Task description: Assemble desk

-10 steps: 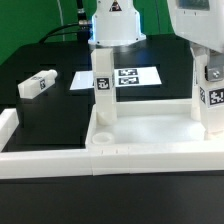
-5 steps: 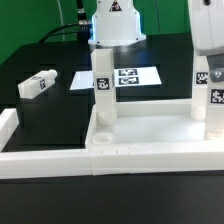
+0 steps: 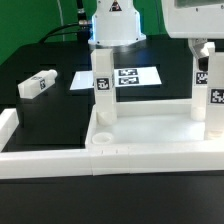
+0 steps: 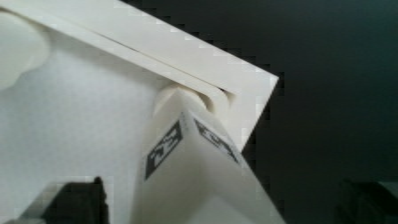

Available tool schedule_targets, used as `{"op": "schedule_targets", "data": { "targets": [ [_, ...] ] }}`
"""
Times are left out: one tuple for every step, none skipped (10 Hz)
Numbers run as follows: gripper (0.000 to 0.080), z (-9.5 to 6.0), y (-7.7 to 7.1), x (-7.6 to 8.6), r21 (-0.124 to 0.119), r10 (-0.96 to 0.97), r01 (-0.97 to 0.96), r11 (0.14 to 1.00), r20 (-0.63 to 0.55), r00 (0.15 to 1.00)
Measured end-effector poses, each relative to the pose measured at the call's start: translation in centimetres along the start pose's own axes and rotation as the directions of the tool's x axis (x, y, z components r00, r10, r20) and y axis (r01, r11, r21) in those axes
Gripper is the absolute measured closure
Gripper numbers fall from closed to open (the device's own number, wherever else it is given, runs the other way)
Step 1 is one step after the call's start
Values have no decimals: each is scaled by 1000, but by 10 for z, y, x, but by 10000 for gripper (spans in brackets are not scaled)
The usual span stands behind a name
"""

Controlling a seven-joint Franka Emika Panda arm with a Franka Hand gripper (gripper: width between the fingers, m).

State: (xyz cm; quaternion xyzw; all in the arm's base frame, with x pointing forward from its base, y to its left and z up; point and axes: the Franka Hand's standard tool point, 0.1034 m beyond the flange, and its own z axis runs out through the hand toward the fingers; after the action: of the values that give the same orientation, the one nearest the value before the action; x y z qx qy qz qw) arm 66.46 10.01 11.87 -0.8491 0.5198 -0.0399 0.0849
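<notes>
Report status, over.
Gripper open over leg at exterior view's right. Desk top holds it and two other upright legs. Fourth leg lying loose, well apart. No obstruction seen.

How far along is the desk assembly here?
Done: three white tagged block legs stand in corner sockets of the large white rimmed plastic desk top. In hand: nothing; the open tool hovers over one. Left: the loose white leg lying on the table.

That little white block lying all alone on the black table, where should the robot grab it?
Probably pinch the loose leg across its two long flat sides, near the middle, coming straight down from above. It lies on its side on the black table with bare space around it, so there is room on both sides.
</notes>
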Motion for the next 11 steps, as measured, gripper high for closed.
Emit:
{"op": "schedule_targets", "data": {
  "targets": [
    [150,0,0,1,0,-70,70,998,-1,998],
    [150,0,1,0,-19,-192,192,981,3,981],
    [150,-2,0,3,-36,-348,348,937,13,937],
    [150,-5,-1,12,-32,-466,466,884,15,885],
    [150,-5,1,21,-33,-540,540,841,19,842],
    [150,-5,0,19,-33,-541,541,840,20,841],
    [150,-5,0,18,-34,-521,521,853,19,853],
    [273,-4,0,19,-33,-485,485,874,18,875],
    [413,-4,0,18,-35,-402,403,915,15,915],
    [508,-4,1,19,-37,-372,372,928,14,928],
    [508,-4,2,20,-40,-283,284,958,10,959]
  ]
}}
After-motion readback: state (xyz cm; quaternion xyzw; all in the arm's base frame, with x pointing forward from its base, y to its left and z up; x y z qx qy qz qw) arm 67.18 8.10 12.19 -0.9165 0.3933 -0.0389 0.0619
